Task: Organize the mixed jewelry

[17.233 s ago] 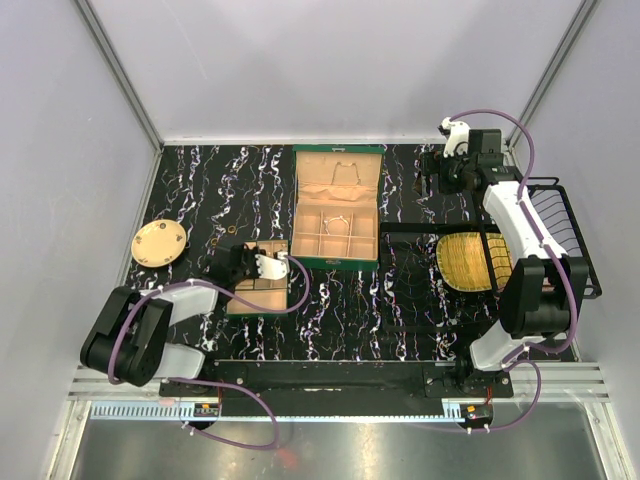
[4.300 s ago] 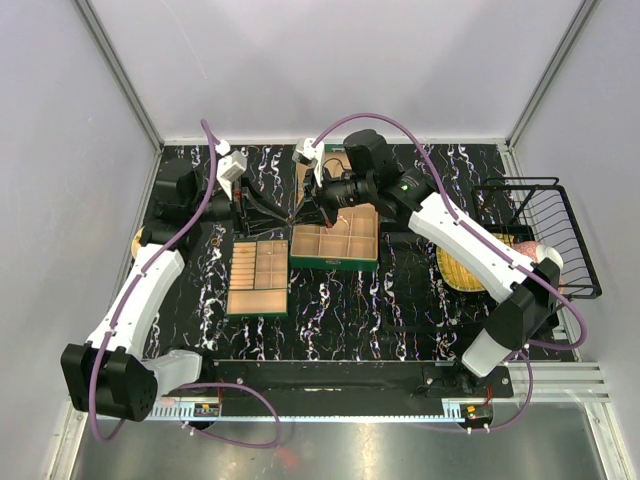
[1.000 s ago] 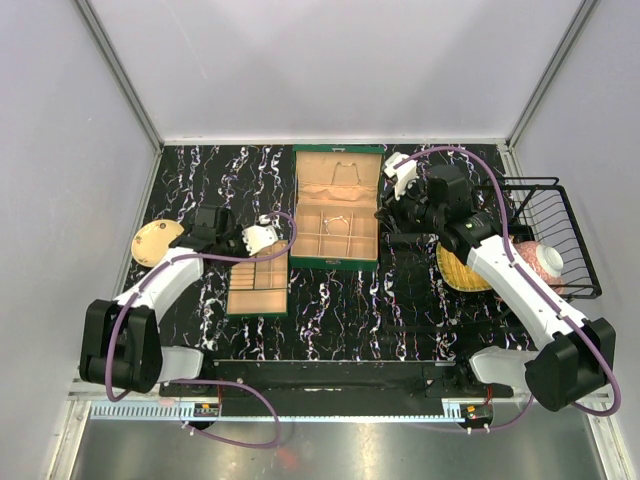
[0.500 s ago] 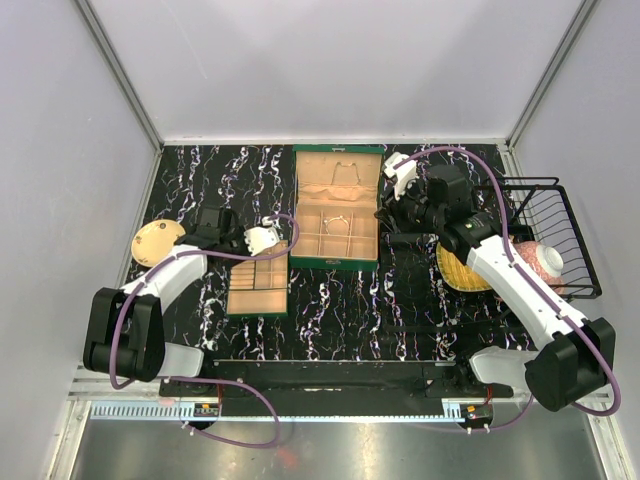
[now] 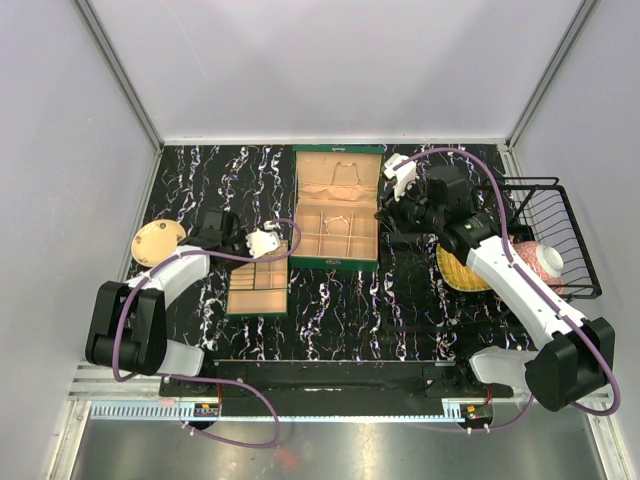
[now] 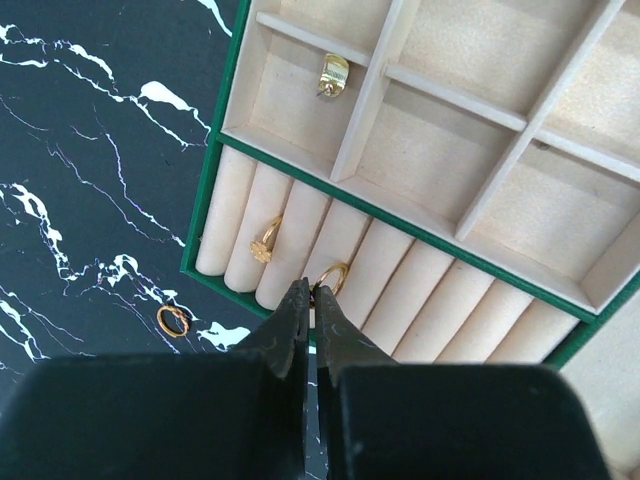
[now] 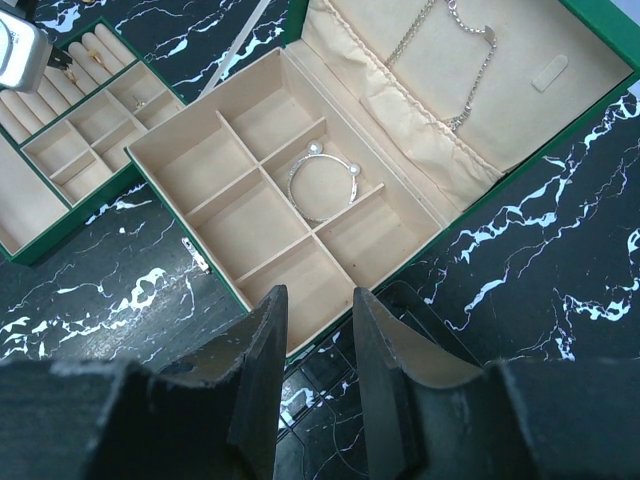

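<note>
Left tool [image 6: 308, 300] closed on gold ring [image 6: 334, 276] in tray [image 6: 430, 150], right tool [image 7: 318, 312] parted, holding nothing, above green box [image 7: 250, 225]

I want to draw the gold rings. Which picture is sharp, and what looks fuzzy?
Left wrist: the gold rings look sharp and glinty, but the shut left gripper is a dark blur near the lens. Right wrist: the bracelet is crisp, the open right gripper fuzzy. Top external: evenly lit, rings too tiny to draw.
</note>
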You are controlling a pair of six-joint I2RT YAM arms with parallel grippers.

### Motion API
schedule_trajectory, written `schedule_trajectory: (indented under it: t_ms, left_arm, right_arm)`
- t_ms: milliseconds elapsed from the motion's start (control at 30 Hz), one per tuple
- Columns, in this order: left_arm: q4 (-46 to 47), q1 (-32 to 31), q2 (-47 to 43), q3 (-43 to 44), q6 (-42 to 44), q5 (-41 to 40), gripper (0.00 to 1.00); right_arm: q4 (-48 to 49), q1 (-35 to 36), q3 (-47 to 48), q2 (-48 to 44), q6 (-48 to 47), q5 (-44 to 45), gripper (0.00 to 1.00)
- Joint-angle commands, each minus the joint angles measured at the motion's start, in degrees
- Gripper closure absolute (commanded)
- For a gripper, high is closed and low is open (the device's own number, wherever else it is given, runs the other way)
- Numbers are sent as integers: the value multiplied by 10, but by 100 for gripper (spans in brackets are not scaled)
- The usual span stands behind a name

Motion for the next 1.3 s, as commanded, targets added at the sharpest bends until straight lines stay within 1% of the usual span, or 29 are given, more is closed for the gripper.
schedule_trajectory:
  t_ms: [0,333,600,867,900,1000,1033,1267]
  left_arm:
    - [28,-2,16,-5,11,-8,100]
    - [51,-10,29,-38,11,-15,100]
    - [46,-11,-9,-61,6,-12,100]
    - [26,-11,-42,-68,2,-5,99]
    - [23,-12,-44,-67,2,-4,94]
    - [22,-11,-45,-63,0,-6,87]
    - [20,-11,-44,-62,-1,-6,81]
    - [13,-12,-57,-47,-12,-2,64]
  right_arm:
    - [25,-4,-1,-15,-6,1,62]
    - [28,-5,-5,-15,-8,8,61]
    - [30,-4,-6,-13,-8,10,61]
    - [32,-5,-8,-13,-9,13,61]
    - [32,-5,-8,-13,-9,13,61]
    - [31,-4,-8,-11,-9,15,61]
    - [32,-4,-8,-13,-9,15,61]
    - [32,-4,-10,-16,-9,19,61]
